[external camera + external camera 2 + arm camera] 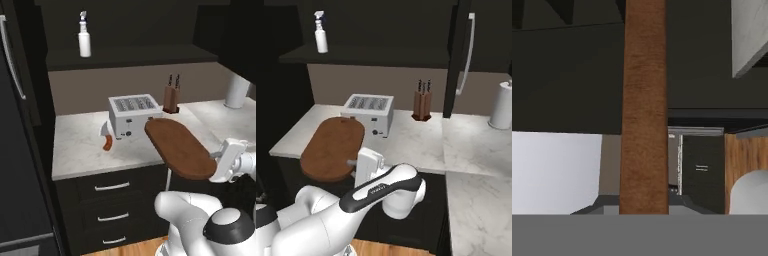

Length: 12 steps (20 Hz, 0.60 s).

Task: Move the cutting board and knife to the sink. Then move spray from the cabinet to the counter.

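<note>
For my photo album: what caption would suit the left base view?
Robot gripper lifts the cutting board off the counter; knife waits by the toaster.

No readable text, labels, brands, numbers or signs anywhere. Spray (84,36) bottle plain white, no label legible. Toaster (131,115) front carries small dark knobs, no markings that can be read. Knife block (171,98) plain brown. Dark panel in hand view bears two faint pale lines (701,168), too small to read as characters
</note>
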{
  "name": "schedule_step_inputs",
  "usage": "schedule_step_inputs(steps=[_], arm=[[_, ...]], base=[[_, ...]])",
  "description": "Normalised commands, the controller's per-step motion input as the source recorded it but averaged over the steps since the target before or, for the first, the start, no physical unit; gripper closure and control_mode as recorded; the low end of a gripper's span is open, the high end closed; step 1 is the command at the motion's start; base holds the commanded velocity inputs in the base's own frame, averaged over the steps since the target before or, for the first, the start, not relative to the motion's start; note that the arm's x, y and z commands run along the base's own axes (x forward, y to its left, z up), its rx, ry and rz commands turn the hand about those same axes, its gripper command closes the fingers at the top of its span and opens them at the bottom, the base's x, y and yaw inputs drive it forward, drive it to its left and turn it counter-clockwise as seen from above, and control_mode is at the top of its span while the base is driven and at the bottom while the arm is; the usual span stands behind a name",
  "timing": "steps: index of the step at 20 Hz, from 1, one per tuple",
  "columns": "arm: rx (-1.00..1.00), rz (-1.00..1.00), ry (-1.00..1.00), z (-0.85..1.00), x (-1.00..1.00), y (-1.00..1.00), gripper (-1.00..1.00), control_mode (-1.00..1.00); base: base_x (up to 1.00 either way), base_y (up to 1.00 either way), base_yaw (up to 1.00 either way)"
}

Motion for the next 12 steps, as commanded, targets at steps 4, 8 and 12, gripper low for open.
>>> schedule_step_inputs(steps=[4,8,12], arm=[[0.0,0.0,0.0,0.0,0.0,0.0,1.0,1.0],[0.0,0.0,0.0,0.0,0.0,0.0,1.0,1.0],[0.0,0.0,0.0,0.0,0.0,0.0,1.0,1.0]], base=[[-0.37,0.2,-0.53],[-0.21,0.24,-0.75],[-0.15,0.23,-0.79]])
